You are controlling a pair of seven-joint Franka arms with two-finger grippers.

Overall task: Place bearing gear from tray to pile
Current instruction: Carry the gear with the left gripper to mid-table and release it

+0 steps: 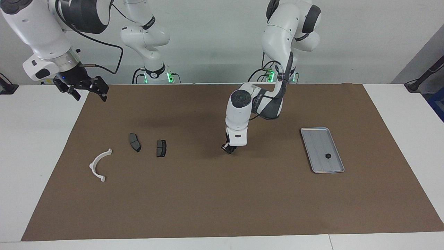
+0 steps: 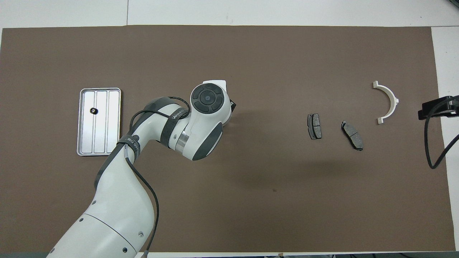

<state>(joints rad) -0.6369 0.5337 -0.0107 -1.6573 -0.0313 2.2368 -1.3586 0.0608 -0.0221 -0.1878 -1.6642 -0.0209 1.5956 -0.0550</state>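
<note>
The tray (image 1: 314,151) lies lengthwise toward the robots, a bearing gear (image 1: 327,156) in it. Only the facing view shows the left tool (image 1: 229,149), about a third open over bare tabletop (image 1: 208,201), grasp unclear; the right tool (image 1: 86,91) hangs spread.

Both arms are glossy white with rounded, bulbous links and dark grey to black bands at the joints. The left arm (image 2: 118,200) carries a round dark grey cap with raised segments on its wrist, a silver ring below it, and small dark screw holes along its lower link. A thin black cable runs up this arm, held by dark straps with white lettering. Its hand (image 1: 229,148) is small and black under a white block. The right arm (image 1: 38,31) ends in a silver collar, a blue light and a black hand (image 1: 86,91), with black cables looping from it. Green lights glow at both bases.
</note>
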